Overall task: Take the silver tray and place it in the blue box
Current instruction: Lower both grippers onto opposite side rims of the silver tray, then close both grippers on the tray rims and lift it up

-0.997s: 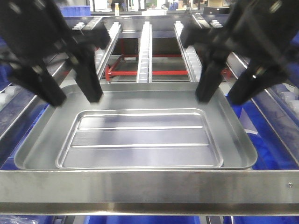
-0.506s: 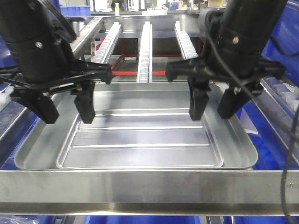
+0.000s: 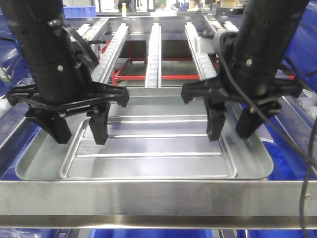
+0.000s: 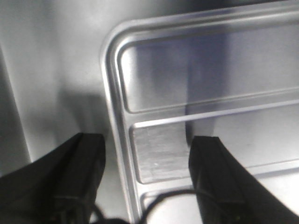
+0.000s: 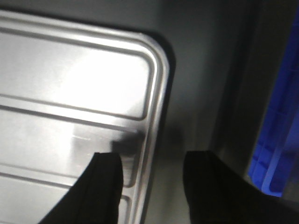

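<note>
Silver tray (image 3: 148, 153) lies inside larger tray (image 3: 252, 157) — fingers (image 3: 99, 128) apparently straddle rims.

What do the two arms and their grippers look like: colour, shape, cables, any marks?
Both the left arm and the right arm are thick, round and matte black. The left gripper and the right gripper each have a wide black crossbar with two flat, tapering black fingers. Thin black cables trail from the right arm. No lettering is visible.
</note>
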